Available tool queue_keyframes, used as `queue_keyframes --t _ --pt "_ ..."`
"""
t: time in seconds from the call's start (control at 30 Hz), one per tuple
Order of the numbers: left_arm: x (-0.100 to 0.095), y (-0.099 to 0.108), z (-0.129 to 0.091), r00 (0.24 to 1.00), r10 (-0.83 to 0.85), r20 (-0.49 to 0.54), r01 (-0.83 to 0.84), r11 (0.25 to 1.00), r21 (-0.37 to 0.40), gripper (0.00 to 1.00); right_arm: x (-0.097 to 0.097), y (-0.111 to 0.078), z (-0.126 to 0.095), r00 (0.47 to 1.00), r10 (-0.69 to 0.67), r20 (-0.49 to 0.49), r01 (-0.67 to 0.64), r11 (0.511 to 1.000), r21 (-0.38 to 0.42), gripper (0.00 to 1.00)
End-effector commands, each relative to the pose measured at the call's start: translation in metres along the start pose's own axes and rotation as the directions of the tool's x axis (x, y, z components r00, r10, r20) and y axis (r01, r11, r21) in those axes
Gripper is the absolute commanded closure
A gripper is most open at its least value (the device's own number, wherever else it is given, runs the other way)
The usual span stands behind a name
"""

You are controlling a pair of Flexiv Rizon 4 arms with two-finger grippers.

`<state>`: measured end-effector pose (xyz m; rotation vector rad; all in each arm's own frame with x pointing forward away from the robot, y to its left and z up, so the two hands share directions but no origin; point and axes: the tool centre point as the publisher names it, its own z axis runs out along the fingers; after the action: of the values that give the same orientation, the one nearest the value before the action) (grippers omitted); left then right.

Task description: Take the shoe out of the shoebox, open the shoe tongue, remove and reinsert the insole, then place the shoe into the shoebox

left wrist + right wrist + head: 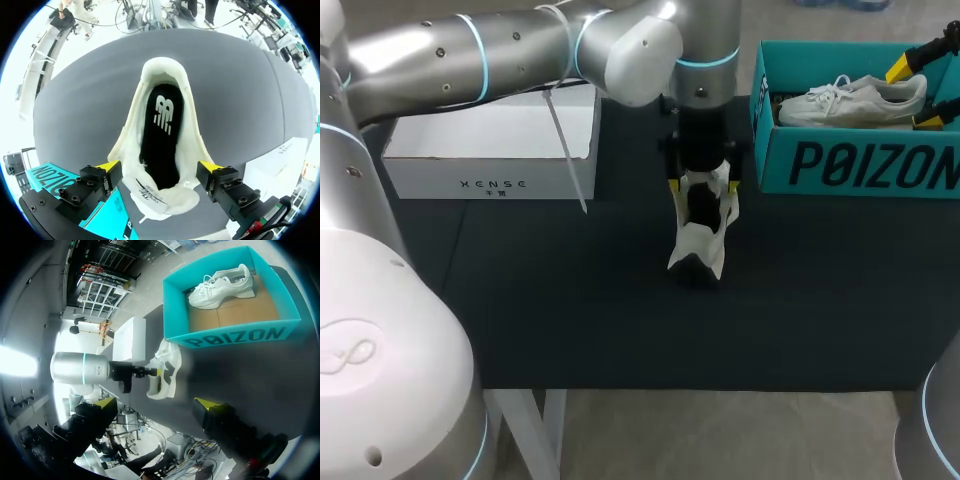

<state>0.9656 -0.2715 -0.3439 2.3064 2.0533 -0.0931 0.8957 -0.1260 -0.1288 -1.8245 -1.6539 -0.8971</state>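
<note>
A white shoe (700, 235) stands on the dark table mat, heel towards the front edge. From above, its mouth gapes wide, with the tongue (155, 197) folded back and the black insole (161, 130) lying inside. My left gripper (703, 186) hangs right over the shoe's toe end; its fingers (107, 167) stand open on either side of the tongue, not pinching it. The teal shoebox (860, 165) sits at the back right with a second white shoe (855, 100) in it. My right gripper (920, 92) hovers open over the box's right end, with nothing between its fingers.
A white closed box (490, 150) stands at the back left, under my left arm. The teal shoebox (235, 335) has a brown cardboard floor beside its shoe (222, 282). Bare mat stretches in front of and left of the standing shoe (167, 372).
</note>
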Motion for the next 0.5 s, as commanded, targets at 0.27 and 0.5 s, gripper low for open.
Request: queue_keyframes --t 0.27,0.5 --pt "0.011 0.021 -0.034 0.999 -0.028 -0.026 0.026 0.997 -0.076 0.60 0.000 -0.001 0.000 1.000 0.001 0.004 -0.001 1.000 0.000 0.00" --pt "0.013 0.039 -0.047 0.998 -0.066 -0.011 0.064 0.989 -0.132 1.00 0.000 -0.001 0.000 1.000 0.001 0.004 -0.001 1.000 0.000 0.00"
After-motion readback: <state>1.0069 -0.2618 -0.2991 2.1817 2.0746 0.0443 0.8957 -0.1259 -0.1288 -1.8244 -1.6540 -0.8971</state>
